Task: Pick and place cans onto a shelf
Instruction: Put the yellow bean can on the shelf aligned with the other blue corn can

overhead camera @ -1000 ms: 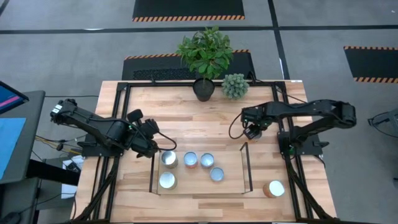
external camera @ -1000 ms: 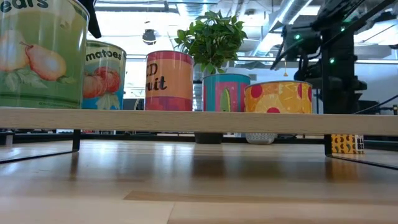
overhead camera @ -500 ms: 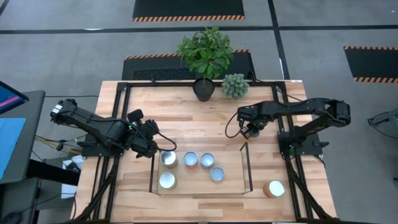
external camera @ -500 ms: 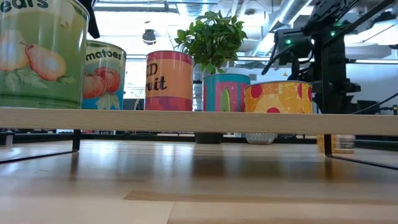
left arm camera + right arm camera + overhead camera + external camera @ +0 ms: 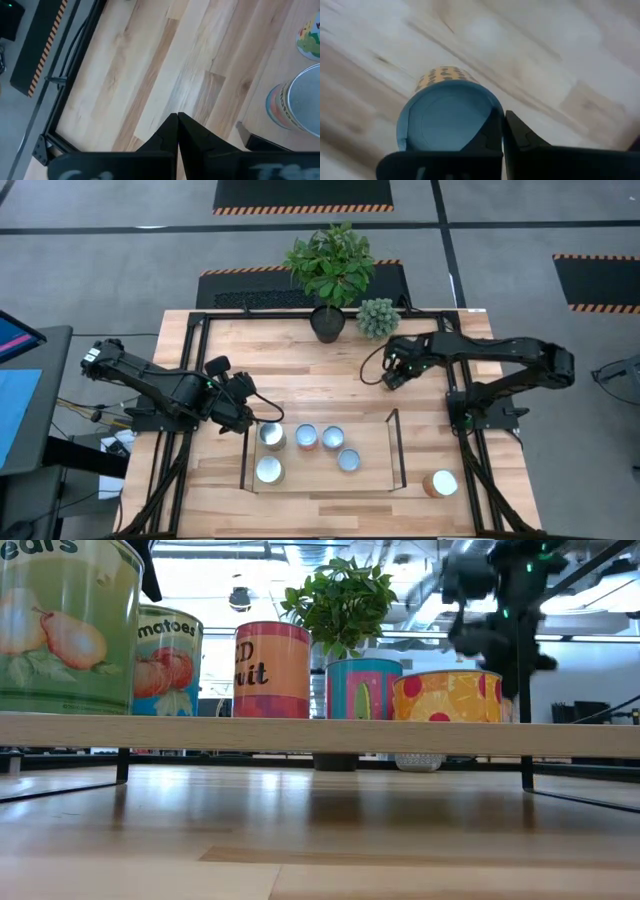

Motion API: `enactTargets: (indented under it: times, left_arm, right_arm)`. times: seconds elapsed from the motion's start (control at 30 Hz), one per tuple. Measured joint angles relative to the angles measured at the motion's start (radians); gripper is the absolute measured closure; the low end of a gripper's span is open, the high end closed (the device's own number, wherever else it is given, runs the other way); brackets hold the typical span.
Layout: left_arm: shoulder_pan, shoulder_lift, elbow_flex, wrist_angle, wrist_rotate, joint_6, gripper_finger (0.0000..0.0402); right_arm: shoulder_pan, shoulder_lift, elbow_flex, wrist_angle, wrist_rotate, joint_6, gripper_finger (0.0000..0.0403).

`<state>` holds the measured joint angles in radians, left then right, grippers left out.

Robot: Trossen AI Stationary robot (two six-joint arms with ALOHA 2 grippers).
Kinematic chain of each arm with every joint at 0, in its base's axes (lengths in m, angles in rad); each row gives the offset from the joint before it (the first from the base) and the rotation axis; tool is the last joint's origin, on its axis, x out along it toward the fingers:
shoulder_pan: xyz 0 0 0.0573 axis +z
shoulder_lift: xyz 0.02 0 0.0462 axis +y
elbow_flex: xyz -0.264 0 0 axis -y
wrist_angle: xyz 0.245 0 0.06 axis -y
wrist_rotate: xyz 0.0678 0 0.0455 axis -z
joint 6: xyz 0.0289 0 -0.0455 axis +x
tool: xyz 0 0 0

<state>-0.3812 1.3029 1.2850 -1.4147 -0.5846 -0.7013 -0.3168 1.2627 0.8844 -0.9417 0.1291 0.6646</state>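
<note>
— The right tool (image 5: 502, 131) is pinched shut on the rim of a can (image 5: 445, 120), one finger (image 5: 492, 131) over its pale-blue inside and the other against the outside.

— What does that can look like?

— Round, with tan sides printed in small dark marks. Its round end faces the wrist camera, so its long axis runs away from the tool, toward the surface (image 5: 300, 370).

— Where is it from above?

— There the right tool (image 5: 392, 373) hides it. It hangs over the far half of the surface, right of the middle, near the small pale plant (image 5: 378, 318) and beyond the right end of the shelf (image 5: 375, 478).

— And the rest?

— Five cans (image 5: 306, 437) stand upright on the shelf, showing only round tops from above. The low view shows their painted fruit labels instead. One more can (image 5: 440, 483) stands off the shelf, by the near right corner of the surface.

— The other arm?

— The left tool (image 5: 250, 418) is shut and empty, just outside the shelf's left end.
</note>
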Motion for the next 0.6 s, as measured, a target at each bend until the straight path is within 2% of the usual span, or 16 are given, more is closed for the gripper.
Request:
enactTargets:
  times: [0.13, 0.27, 0.6]
  left_arm:
    - [0.000, 0.000, 0.000, 0.000, 0.000, -0.002, 0.0401]
    - [0.000, 0.000, 0.000, 0.000, 0.000, -0.002, 0.0401]
    - [0.000, 0.000, 0.000, 0.000, -0.001, -0.010, 0.0401]
  right_arm:
    - [0.024, -0.044, 0.110, -0.002, 0.002, -0.011, 0.0399]
    - [0.126, -0.043, 0.239, -0.002, 0.000, -0.011, 0.0399]
    - [0.484, 0.169, 0.559, -0.005, 0.055, -0.050, 0.0399]
